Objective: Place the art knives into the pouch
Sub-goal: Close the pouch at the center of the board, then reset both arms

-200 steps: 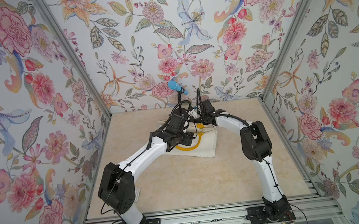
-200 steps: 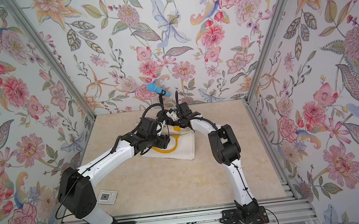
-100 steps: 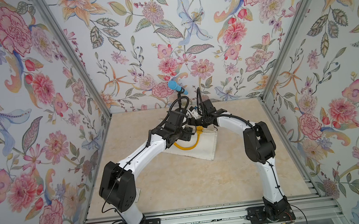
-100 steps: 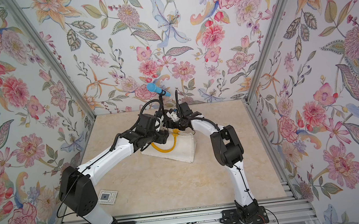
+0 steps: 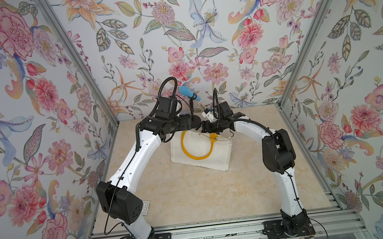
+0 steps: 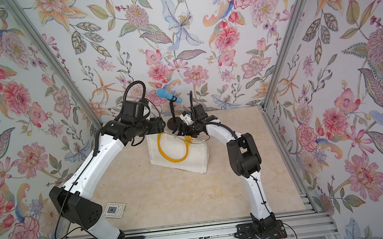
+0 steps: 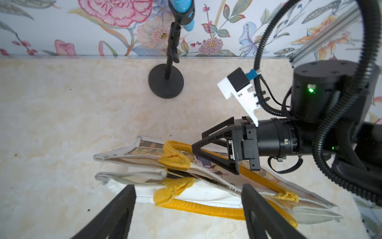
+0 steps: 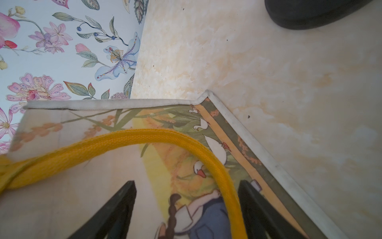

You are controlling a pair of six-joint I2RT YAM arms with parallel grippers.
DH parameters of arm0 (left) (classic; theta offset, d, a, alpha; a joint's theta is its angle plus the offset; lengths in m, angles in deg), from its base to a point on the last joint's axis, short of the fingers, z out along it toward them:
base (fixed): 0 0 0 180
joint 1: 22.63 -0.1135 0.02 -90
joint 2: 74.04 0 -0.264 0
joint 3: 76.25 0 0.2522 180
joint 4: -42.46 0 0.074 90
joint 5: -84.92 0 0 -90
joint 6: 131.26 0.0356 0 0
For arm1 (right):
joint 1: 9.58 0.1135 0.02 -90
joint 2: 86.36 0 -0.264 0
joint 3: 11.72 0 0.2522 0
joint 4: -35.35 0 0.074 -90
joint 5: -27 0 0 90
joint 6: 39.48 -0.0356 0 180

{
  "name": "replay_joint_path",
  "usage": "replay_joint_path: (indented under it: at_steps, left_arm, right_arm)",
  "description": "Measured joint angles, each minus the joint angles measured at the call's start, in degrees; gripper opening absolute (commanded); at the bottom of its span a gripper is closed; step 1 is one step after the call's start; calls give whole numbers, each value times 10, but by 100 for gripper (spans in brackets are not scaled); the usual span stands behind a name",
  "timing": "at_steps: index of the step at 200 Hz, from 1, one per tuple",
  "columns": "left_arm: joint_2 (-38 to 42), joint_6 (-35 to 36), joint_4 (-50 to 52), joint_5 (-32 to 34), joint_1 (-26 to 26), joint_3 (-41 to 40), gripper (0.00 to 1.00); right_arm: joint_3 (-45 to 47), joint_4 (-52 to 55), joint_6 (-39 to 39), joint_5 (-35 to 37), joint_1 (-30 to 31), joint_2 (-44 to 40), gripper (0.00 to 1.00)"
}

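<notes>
The off-white pouch [image 5: 202, 157] [image 6: 180, 160] stands upright at the back of the table, one yellow handle [image 5: 196, 157] looped down its front. In the left wrist view its mouth [image 7: 144, 165] gapes a little, and a dark narrow thing [image 7: 177, 174] shows inside; I cannot tell whether it is the art knife. My left gripper [image 7: 188, 209] [image 5: 194, 123] is open well above the pouch, with nothing held. My right gripper [image 8: 186, 207] [image 7: 198, 147] hangs open over the pouch's printed side [image 8: 93, 175]. The other handle [image 8: 144, 134] runs loosely between its fingers.
A blue-headed microphone [image 5: 188, 92] on a black stand with a round base [image 7: 166, 81] stands behind the pouch by the back wall. A small card [image 6: 114, 209] lies front left beside the left arm. Flowered walls close in three sides.
My left gripper has drawn up from the pouch towards the back wall, uncovering the looped handle. Both grippers have opened a little wider. The right arm has barely shifted.
</notes>
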Motion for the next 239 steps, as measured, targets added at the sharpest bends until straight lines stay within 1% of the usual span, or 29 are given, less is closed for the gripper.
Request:
replay_joint_path:
  at_steps: [2, 6, 11, 15, 30, 45, 56, 74, 90, 94, 99, 115, 135, 159, 172, 187, 213, 239]
  left_arm:
    - [1, -10, -3, -7, -3, -5, 85]
    - [2, -27, -9, -18, -11, -16, 86]
    - [5, -50, -17, -33, -18, -31, 93]
    - [6, -66, -22, -46, -23, -44, 95]
    - [4, -126, -32, -87, -33, -78, 97]
    - [-2, -165, -31, -113, -33, -82, 97]
    - [-3, -182, -30, -123, -34, -81, 97]
    - [-2, -197, -33, -126, -34, -71, 97]
    - [5, -196, -46, -122, -34, -70, 100]
    - [8, -194, -48, -120, -34, -71, 100]
    - [14, -191, -54, -115, -34, -74, 100]
    - [48, -180, -70, -97, -34, -93, 100]
    - [95, -159, -74, -74, -34, -108, 100]
    - [131, -125, -82, -43, -34, -110, 100]
    - [147, -102, -84, -15, -34, -116, 100]
    - [165, -70, -84, 28, -34, -130, 100]
    - [197, -3, -93, 125, -34, -160, 100]
    - [257, 77, -168, 231, -35, -252, 100]
  right_arm:
    - [0, 0, 0, 0, 0, 0, 81]
    - [-2, 0, 0, 0, 0, 0, 81]
    - [-3, 0, 0, -1, 0, 0, 81]
    - [-3, 0, 2, -1, 1, 0, 81]
    - [-4, 1, 7, 0, 3, 0, 81]
    - [-4, 7, 16, 3, 5, 0, 81]
    - [-4, 11, 24, 12, 6, 0, 82]
    - [-2, 16, 37, 41, 10, -2, 90]
    - [14, 22, 52, 105, 13, -19, 96]
    - [17, 25, 56, 123, 15, -24, 99]
    - [20, 28, 63, 145, 16, -31, 100]
    - [23, 31, 78, 220, 17, -59, 100]
    - [13, 30, 90, 293, 11, -90, 100]
    - [-16, 24, 90, 381, -9, -108, 100]
    - [-19, 22, 90, 429, -23, -118, 100]
    - [-19, 24, 91, 476, -35, -129, 100]
    - [-7, 24, 95, 558, -50, -154, 100]
    - [39, 24, 97, 628, -62, -204, 100]
